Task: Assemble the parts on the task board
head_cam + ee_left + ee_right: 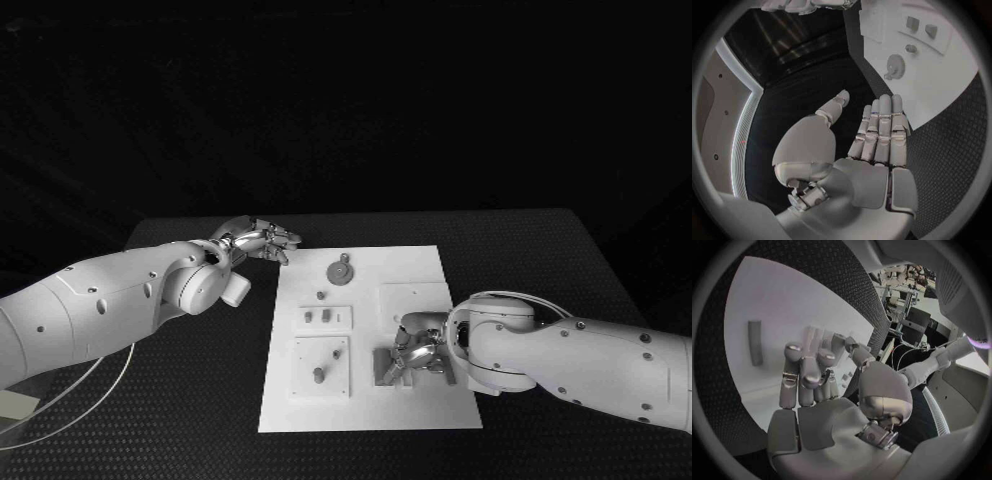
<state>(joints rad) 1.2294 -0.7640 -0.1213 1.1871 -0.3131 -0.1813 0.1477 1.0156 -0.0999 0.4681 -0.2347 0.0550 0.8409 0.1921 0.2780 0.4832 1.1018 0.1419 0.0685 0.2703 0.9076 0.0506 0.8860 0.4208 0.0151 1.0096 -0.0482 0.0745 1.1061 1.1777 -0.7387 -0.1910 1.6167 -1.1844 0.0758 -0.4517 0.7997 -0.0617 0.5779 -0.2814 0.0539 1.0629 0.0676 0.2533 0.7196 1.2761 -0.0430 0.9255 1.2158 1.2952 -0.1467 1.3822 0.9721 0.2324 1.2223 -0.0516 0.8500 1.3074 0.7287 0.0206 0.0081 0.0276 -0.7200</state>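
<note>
The silver left hand [257, 241] hovers flat and empty beside the white rectangular task board [433, 410]; the silver right hand [414, 355] rests on it, grip unclear.

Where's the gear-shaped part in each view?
Head view: gear-shaped part on the task board, near its far edge, toward the left hand.
Left wrist view: on the board beyond the fingertips.
Right wrist view: I can't find it.
Shared landmark: the white task board.
</note>
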